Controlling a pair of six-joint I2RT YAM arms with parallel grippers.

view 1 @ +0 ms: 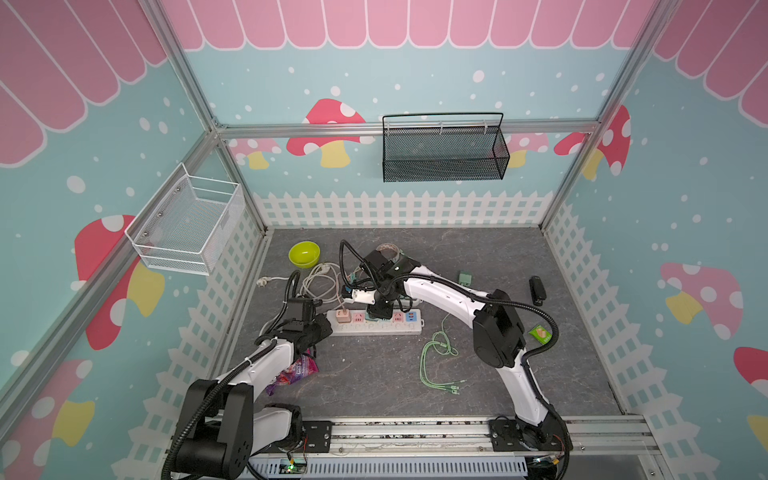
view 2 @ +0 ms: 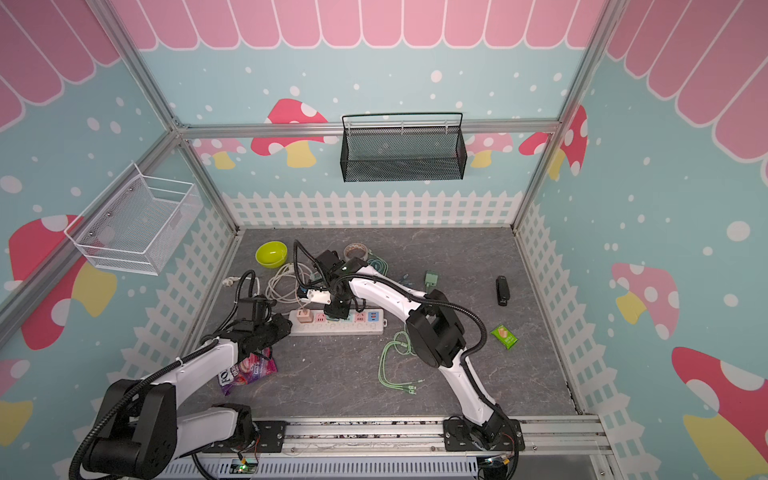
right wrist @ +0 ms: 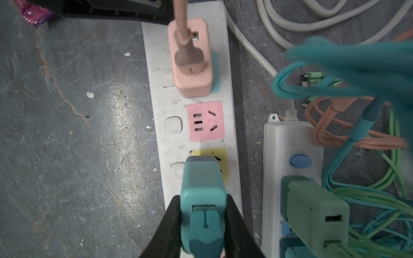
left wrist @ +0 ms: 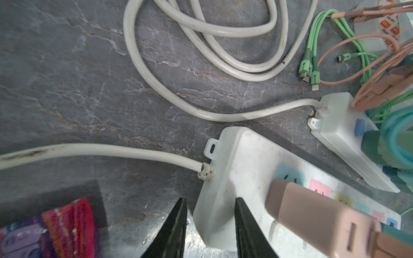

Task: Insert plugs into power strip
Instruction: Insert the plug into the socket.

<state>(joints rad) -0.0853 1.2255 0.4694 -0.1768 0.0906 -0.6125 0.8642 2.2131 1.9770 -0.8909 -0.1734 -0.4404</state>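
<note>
Teal, hard-shelled plastic: the teal plug is pinched by its two flat side faces between the fingers of the right gripper. It stands over the yellow socket, third from the cord end of the power strip. Its nose is down at the strip's face, but whether the pins have gone in I cannot tell.

It looks light and rigid, with smooth, slightly slippery walls, so it could twist in the grip if pushed off-axis. The flat sides are the place to hold it, not the soft collar where the limp teal cable leaves it. That cable should drag only a little.

The strip itself seems light enough to skate on the table. The left gripper sits at the strip's cord end, fingers narrowly apart astride its corner; whether they clamp it or only rest there I cannot tell.

A salmon plug is seated in the socket nearest the cord end, and the pink socket next to it is free. A mint green plug lies loose, well away from the strip's far end.
</note>
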